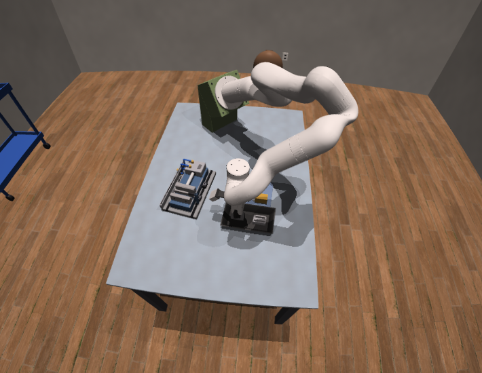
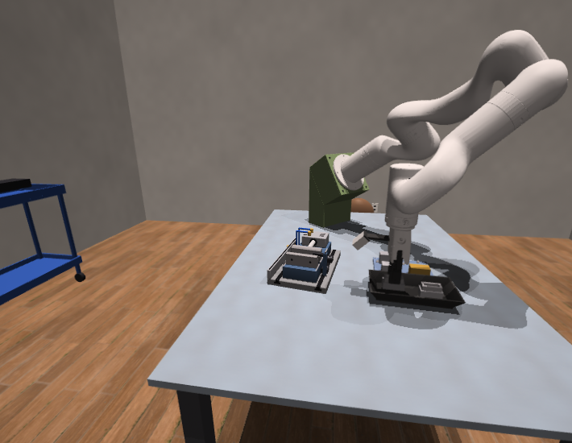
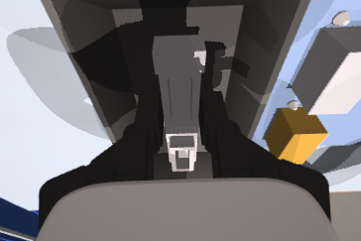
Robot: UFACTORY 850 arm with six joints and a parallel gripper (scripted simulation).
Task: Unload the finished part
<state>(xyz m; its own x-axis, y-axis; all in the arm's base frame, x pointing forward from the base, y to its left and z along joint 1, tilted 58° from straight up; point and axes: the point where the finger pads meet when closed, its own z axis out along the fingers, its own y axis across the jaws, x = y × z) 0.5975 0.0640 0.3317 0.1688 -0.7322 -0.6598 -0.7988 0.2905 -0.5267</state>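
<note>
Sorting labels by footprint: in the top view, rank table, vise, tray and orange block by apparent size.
1. Table
2. Vise
3. Tray, partly hidden by the arm, so its rank against the vise is unsure
4. Orange block

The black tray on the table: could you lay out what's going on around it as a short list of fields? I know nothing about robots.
tray: black outfeed tray, on the grey table
already in tray: one small grey part, lying at its right end
end effector: pointing down over the tray's left end, shut on the finished part
held part: grey block, above the tray floor; touching or not, cannot tell
vise: left of the tray, nothing visibly clamped in it
nearby: orange block behind the tray
step left: let go
</note>
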